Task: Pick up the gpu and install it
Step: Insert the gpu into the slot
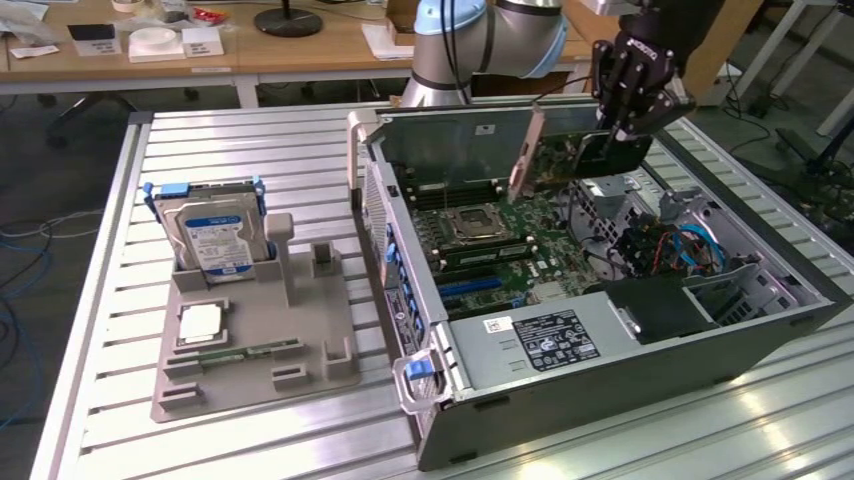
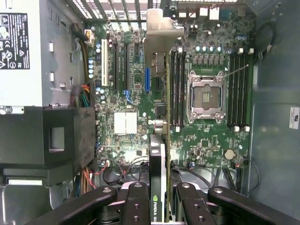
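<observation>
One open grey metal computer case (image 1: pixel 627 390) lay on its side on the slatted aluminium counter (image 1: pixel 254 140), nearest in the lower right of the exterior view. Its green motherboard (image 1: pixel 514 235) faced up, so a card could come in from above. At the middle left, a grey plastic holder (image 1: pixel 234 385) stood a silver hard drive with a blue-white label (image 1: pixel 214 235) upright, probably for easy gripping. Farther back, in the upper right, the black claw (image 1: pixel 617 135) pinched the gpu (image 1: pixel 611 155), a dark flat card with a silver end bracket. The card hung above the board and apart from it, not yet seated. In the wrist view the fingers (image 2: pixel 136 201) squeezed the gpu (image 2: pixel 158 159) edge-on, seemingly to aim its lower edge at a slot.
</observation>
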You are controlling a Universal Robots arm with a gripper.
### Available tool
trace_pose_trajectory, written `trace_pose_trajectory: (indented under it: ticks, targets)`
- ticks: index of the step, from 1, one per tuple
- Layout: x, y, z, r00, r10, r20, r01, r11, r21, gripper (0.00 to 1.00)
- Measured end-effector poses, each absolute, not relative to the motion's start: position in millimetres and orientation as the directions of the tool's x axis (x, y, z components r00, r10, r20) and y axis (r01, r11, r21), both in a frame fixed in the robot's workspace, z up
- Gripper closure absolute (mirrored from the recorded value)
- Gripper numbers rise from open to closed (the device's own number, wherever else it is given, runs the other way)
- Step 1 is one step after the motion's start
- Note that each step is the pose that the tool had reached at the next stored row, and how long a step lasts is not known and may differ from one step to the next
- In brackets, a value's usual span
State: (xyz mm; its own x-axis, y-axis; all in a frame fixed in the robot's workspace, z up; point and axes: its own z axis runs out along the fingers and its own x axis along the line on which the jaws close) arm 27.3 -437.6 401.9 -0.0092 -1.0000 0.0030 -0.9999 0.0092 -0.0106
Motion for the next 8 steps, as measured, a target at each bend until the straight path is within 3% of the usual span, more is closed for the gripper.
trace_pose_trajectory:
  ticks: [8]
  targets:
    - [16.1, -437.5, 401.1, -0.009, -1.0, 0.003, -1.0, 0.009, -0.011, 0.73]
